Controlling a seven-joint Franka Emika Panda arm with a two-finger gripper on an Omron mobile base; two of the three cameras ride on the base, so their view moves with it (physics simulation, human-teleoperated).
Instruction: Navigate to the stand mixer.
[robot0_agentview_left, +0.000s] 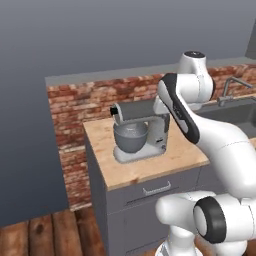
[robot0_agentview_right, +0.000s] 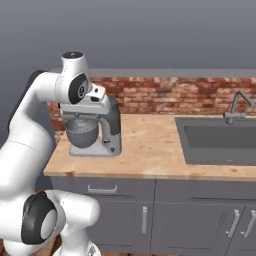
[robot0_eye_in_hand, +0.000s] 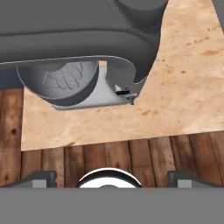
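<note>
- stand mixer sits on the wooden countertop, at its left end near the brick backsplash — dark rounded head on top, metallic bowl under it, flat light base.
- right base view: same mixer at the left end of the counter, partly covered by the arm's upper links; sink with faucet well apart to the right.
- hand view looks almost straight down: mixer takes the upper part of the picture, head across the top, bowl below it, base edge on the countertop.
- gripper: finger tips show low in the hand view, set wide apart, nothing between them — reads as open.
- relative position: mixer lies ahead of and below the gripper, no contact visible; wooden floor planks show between the finger tips and the counter edge.
- left base view: grey cabinet with drawer handle under the mixer; arm's elbow crosses in front of the mixer's right side.
</note>
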